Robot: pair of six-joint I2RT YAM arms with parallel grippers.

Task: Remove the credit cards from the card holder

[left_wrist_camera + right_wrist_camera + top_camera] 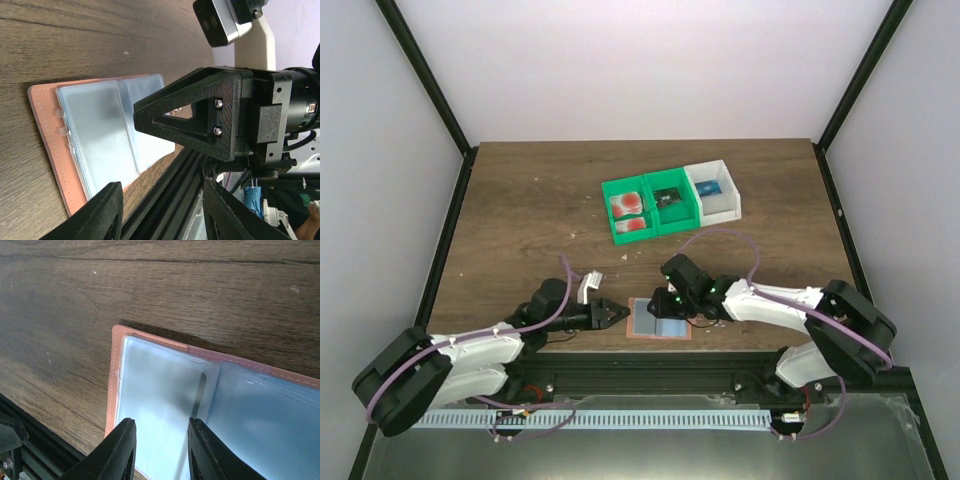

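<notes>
Seen from above, the card holder (646, 326) lies open and flat at the 6 o'clock edge of the wooden table (520, 220). Its near side runs just beside the black frame rail (650, 362), so there is almost no room behind it.

My left gripper (617, 312) lies low at the holder's 9 o'clock side, pointing at its salmon rim. My left wrist camera shows my left jaws apart with nothing between them, and past them the holder's stitched edge and blue-grey pockets.

My right gripper (670, 303) reaches in from 3 o'clock and sits over the holder's middle. My right wrist camera shows these jaws a narrow gap apart above a blue-grey pocket panel (160, 385). I see nothing held between them, and I cannot tell whether the tips touch the plastic. The holder's corner at 10 o'clock in that view has bare wood all around it.

Two credit cards (628, 205), pale with red blots, lie in the left compartment of the green bin (650, 233), at 12 o'clock from the holder. A white bin (724, 207) touches the green bin's right end. Open wood lies between the holder and the bins.
</notes>
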